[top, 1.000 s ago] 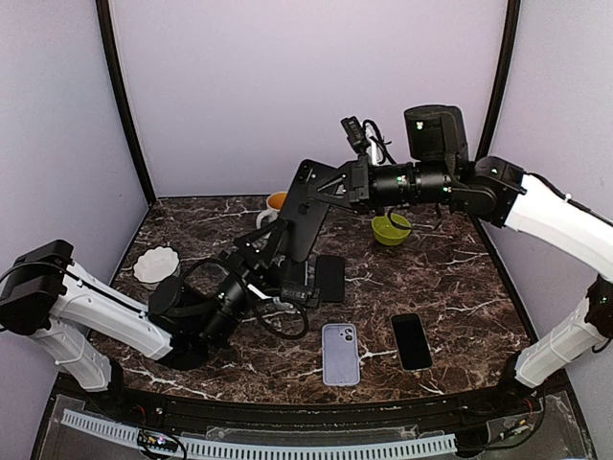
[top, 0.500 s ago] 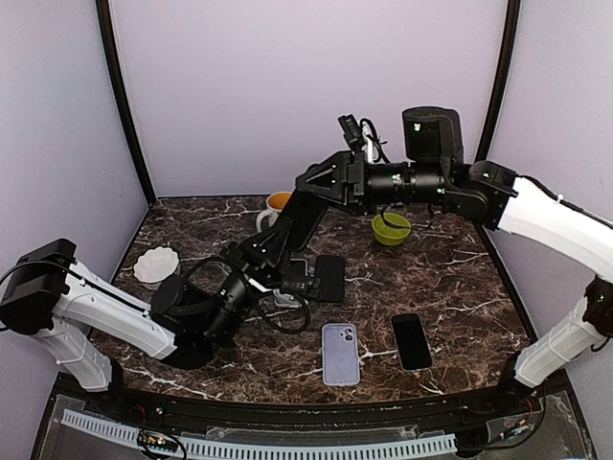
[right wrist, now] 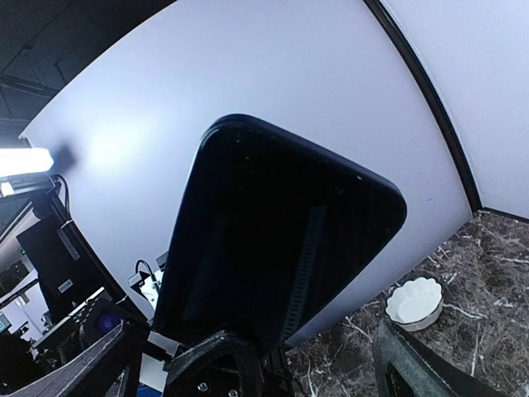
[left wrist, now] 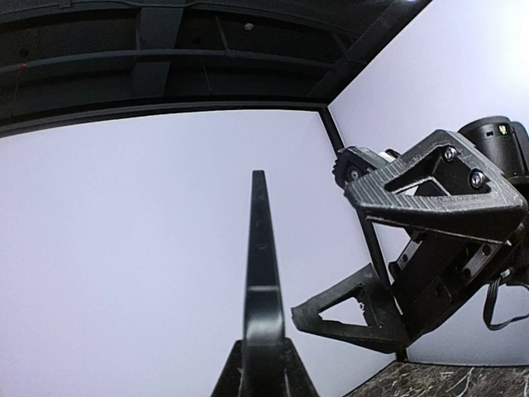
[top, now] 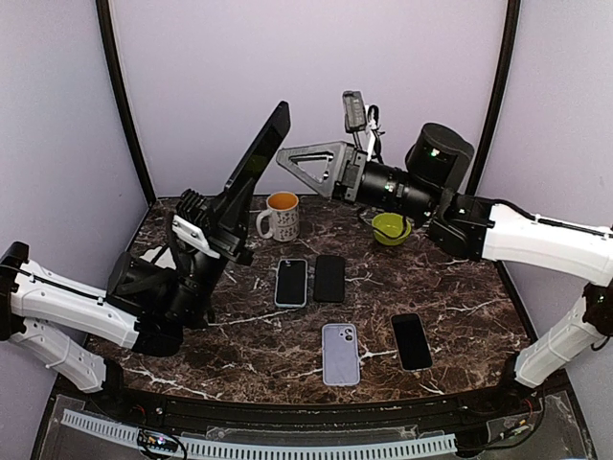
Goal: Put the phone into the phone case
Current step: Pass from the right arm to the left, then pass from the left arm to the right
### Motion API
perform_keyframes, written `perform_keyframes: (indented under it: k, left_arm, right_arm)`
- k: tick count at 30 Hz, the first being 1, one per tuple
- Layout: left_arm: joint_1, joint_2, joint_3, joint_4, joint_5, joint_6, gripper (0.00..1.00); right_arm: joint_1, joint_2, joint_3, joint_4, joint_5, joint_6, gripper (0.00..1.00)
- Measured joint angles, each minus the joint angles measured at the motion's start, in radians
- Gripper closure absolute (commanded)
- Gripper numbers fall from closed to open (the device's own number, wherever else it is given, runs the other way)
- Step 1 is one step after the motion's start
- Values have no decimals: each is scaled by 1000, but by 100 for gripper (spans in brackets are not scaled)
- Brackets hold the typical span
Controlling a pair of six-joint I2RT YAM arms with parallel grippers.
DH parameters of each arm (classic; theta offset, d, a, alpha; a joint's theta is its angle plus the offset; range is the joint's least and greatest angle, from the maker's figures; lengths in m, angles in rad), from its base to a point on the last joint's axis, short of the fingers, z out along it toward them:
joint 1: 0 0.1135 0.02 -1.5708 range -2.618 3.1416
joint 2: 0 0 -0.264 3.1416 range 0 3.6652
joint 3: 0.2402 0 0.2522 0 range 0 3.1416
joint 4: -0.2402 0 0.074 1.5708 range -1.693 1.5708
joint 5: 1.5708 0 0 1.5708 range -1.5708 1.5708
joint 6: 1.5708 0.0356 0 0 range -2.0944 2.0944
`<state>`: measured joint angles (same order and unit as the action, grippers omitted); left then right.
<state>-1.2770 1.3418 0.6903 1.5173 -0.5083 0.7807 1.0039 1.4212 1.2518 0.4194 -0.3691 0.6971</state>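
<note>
**Phone aloft in the left gripper**

Lavender walls are backing the marble table (top: 460,287). The left gripper (top: 218,233) is pinching the phone (top: 257,163) by its lower end, above the table's left rear. The long axis is rising rightward toward the right gripper (left wrist: 324,246), whose jaws are standing spread just beside its top. It is showing glossy black, thin and round-cornered. A likely case (top: 329,278) is lying at table centre.
</note>
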Motion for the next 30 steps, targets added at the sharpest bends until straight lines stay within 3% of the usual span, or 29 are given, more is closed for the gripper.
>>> perform_keyframes:
  k: [8, 10, 13, 17, 18, 20, 21, 23, 25, 30]
  left_arm:
    - [5, 3, 0, 0, 18, -40, 100]
    - [5, 19, 0, 6, 20, -25, 100]
    - [5, 50, 0, 22, 19, 11, 100]
    - [13, 80, 0, 69, 15, 47, 100]
    - [11, 83, 0, 76, 14, 56, 100]
    - [12, 87, 0, 74, 9, 63, 84]
    - [14, 89, 0, 72, 8, 60, 56]
    - [13, 84, 1, 32, 9, 48, 24]
    - [11, 64, -1, -60, -2, 8, 12]
    - [11, -123, -49, -550, 37, -318, 5]
  right_arm:
    - [15, 108, 117, 35, 28, 22, 1]
    - [14, 140, 155, 29, 38, 44, 6]
    - [14, 160, 173, 23, 42, 77, 19]
    - [18, 161, 177, 20, 44, 115, 63]
    - [19, 159, 177, 16, 50, 116, 67]
    - [19, 153, 174, 3, 55, 127, 76]
    - [21, 148, 174, -5, 60, 126, 78]
    - [24, 123, 163, -57, 97, 104, 83]
    - [20, 94, 148, -145, 160, 74, 89]
    - [16, -2, 73, -462, 422, 48, 95]
